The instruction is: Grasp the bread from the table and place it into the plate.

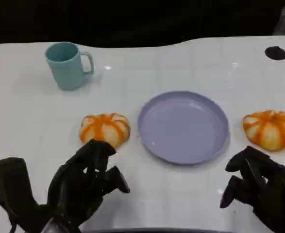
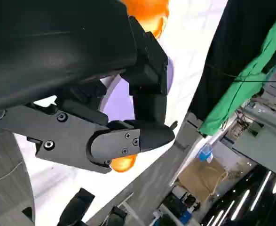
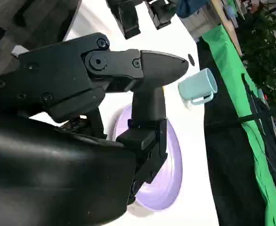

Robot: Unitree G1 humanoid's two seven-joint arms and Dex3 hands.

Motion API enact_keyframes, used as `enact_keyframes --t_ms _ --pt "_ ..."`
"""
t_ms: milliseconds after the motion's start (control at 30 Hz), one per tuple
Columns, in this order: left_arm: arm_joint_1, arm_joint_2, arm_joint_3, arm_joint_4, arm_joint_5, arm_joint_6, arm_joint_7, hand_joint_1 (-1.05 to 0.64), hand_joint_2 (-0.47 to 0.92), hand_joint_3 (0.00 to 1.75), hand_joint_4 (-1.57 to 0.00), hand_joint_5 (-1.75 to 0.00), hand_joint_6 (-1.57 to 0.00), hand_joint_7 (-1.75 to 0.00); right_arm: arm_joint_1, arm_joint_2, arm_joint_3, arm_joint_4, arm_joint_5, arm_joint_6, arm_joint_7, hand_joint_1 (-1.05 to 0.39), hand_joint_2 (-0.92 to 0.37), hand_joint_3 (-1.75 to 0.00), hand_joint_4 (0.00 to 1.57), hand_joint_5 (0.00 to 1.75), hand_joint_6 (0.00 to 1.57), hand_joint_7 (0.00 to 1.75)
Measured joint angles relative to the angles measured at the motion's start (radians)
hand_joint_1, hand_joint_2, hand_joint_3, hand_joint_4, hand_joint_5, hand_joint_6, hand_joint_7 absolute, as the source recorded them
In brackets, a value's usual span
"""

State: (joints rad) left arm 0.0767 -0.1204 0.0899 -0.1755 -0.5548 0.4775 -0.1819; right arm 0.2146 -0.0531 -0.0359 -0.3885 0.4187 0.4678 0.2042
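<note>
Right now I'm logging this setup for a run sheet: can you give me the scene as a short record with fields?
surface: white table
plate: lavender plate, centre, holding nothing
bread: left bread and right bread, one each side of plate
cup: teal cup, far left, upright
left hand: near left bread, holding nothing
right hand: near right bread, holding nothing

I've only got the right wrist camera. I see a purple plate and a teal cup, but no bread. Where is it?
Observer: The head view shows two orange-striped buns on the table: the left bread just beside the plate, and the right bread further off on its other side.
Operator: Is either hand holding one?
Observer: No. The left hand is just short of the left bread and the right hand is near the right bread, both with fingers apart and nothing in them.
</note>
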Motion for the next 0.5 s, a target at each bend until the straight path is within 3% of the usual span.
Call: enact_keyframes --t_ms 500 --pt "0.002 0.004 -0.009 0.000 0.010 -0.002 0.000 -0.54 0.92 0.53 -0.88 -1.75 -0.64 -1.75 0.000 0.000 -0.006 0.000 -0.002 -0.001 0.002 -0.45 -0.92 -0.41 0.63 1.75 0.49 1.60"
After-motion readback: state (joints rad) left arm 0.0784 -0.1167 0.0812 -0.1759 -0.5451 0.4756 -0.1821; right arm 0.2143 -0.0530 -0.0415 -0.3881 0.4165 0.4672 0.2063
